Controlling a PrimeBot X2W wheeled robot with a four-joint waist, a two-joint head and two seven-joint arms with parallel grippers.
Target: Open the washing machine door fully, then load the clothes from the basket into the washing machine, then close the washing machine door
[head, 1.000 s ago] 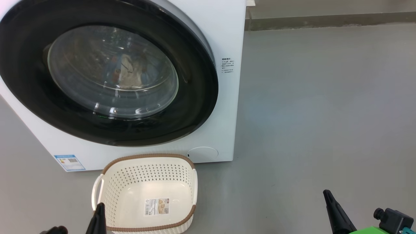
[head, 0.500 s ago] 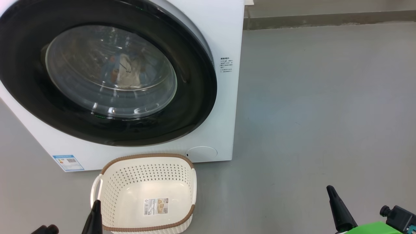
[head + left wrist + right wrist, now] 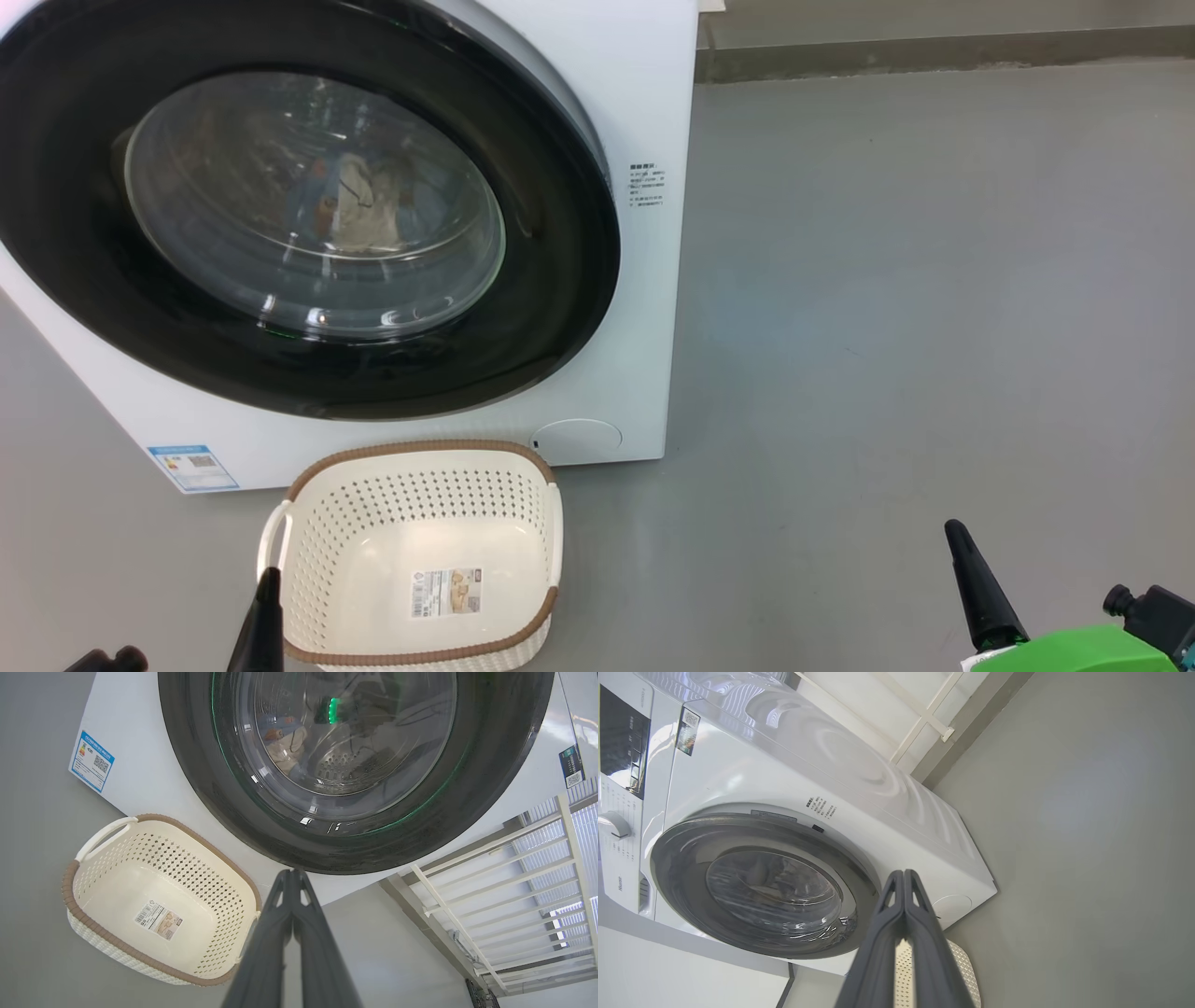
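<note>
My L pincer (image 3: 292, 873): fingers pressed together, nothing btwn them, hanging out in front of the washing machine (image 3: 644, 84), tips aimed at the bottom of its door (image 3: 555, 280). My R pincer (image 3: 903, 873): also squeezed tight, nothing held, in front of the machine & off to my right of it, over bare grey floor (image 3: 934, 280).

Basket (image 3: 420, 450) stands on the floor just in front of the machine, below the door & beside the round lower cover (image 3: 577, 439); a sticker (image 3: 446, 593) lies on its bottom.

Door sits flush against the machine's front, black rim round the glass bowl. Clothes (image 3: 359, 201) are inside the machine, seen thru the door glass: pale blue w/ cream & orange-brown bits.

Blue-white label (image 3: 191, 467) sits low on the machine's front, at my left-hand corner.
</note>
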